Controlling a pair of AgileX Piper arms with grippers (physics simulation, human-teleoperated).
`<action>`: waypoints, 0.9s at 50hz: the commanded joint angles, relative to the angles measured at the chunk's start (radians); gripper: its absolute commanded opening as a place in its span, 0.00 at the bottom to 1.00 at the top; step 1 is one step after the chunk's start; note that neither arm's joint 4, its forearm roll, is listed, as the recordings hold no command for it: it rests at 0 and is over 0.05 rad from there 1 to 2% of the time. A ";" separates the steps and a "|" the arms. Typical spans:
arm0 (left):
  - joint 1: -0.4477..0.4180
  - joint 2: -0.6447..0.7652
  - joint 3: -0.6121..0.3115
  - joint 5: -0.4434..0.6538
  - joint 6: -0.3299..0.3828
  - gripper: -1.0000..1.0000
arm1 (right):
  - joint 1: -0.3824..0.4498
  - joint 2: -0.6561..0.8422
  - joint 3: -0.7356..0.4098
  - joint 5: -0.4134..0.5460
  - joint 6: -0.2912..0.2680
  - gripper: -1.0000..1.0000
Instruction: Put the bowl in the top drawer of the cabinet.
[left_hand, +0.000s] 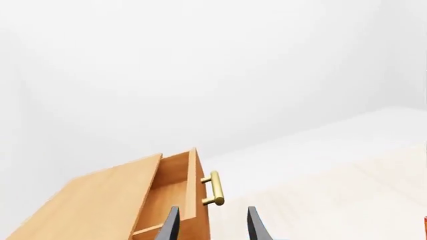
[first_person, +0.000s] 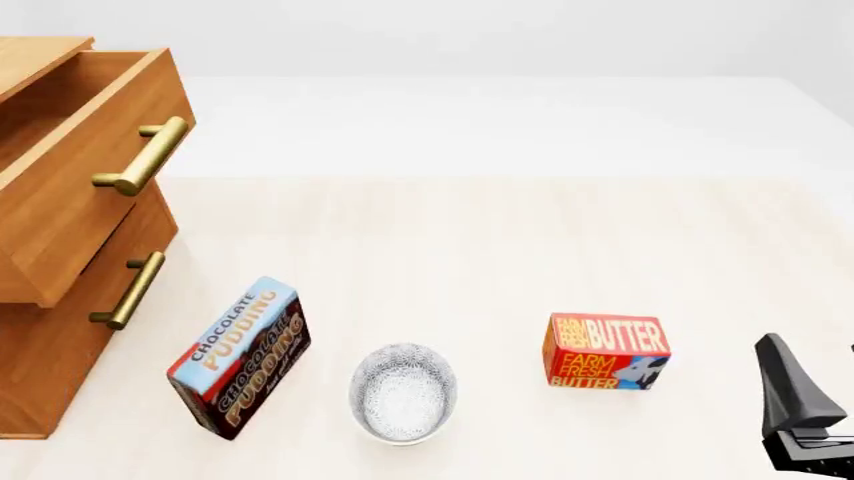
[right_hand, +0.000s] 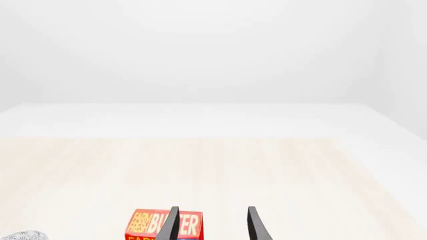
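Right claw (right_hand: 210, 225) hangs low at the table (first_person: 507, 240) edge, fingers parted, holding nothing; left claw (left_hand: 210, 225) likewise gapes bare. Bowl (first_person: 403, 392) sits between pudding box (first_person: 240, 357) and butter box (first_person: 605, 352). Top drawer (first_person: 83, 165) of the cabinet (first_person: 60, 330) stands pulled out.

Pale whitewashed wood-grain table (first_person: 507, 260) under even, soft light, with faint shadows only. Beyond table's far edge, plain white floor (first_person: 507, 120) ran to featureless white walls (right_hand: 200, 50). Wall corner faintly visible past table's far right end in right wrist view. Nothing further discernible around table.
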 joint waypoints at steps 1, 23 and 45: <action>-0.020 0.000 -0.071 0.056 0.033 1.00 | 0.000 0.000 0.000 0.000 0.000 1.00; -0.021 0.292 -0.378 0.109 -0.003 1.00 | 0.000 0.000 0.000 0.000 0.000 1.00; 0.023 0.509 -0.503 0.202 -0.180 1.00 | 0.000 0.000 0.000 0.000 0.000 1.00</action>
